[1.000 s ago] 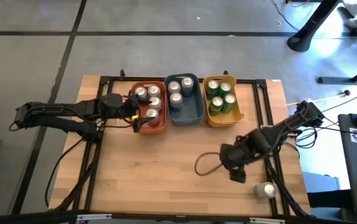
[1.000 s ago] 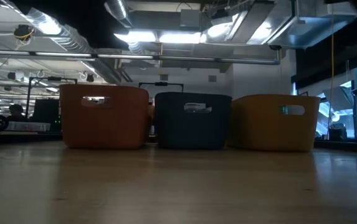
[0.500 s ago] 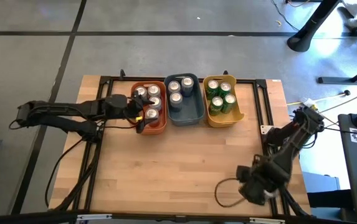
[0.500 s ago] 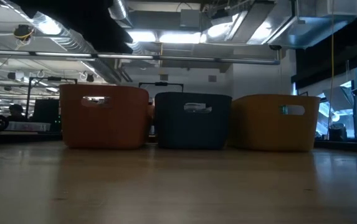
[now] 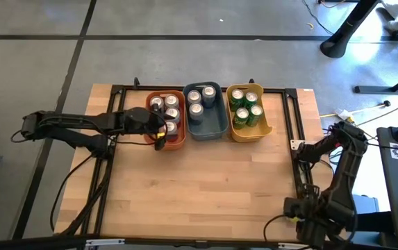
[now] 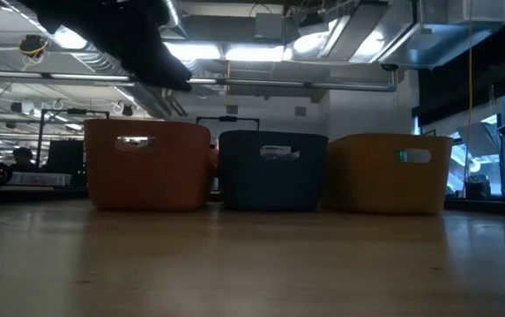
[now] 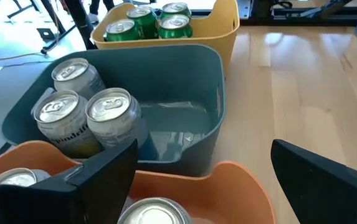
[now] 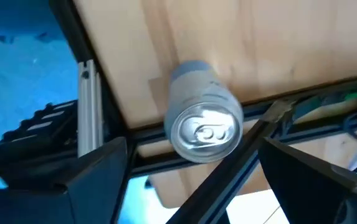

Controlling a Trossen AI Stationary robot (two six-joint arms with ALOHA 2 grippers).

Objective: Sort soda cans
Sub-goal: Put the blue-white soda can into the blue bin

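Note:
A silver-grey can stands upright at the table's near right edge, its top toward the right wrist camera. My right gripper is open above the can; in the high view the right gripper hides it. My left gripper is open over the near end of the orange bin, above a can top. More cans stand in that bin, silver ones in the blue bin, green ones in the yellow bin.
The three bins stand side by side at the table's far edge, orange, blue and yellow. Black frame rails run along the table's sides. A cable loop hangs by the right arm at the near edge.
My right gripper has swept from the table's right middle toward the near right corner and now stands over the upright silver can, hiding it from above. My left gripper has shifted a little toward the right, farther over the orange bin. The cans have kept still.

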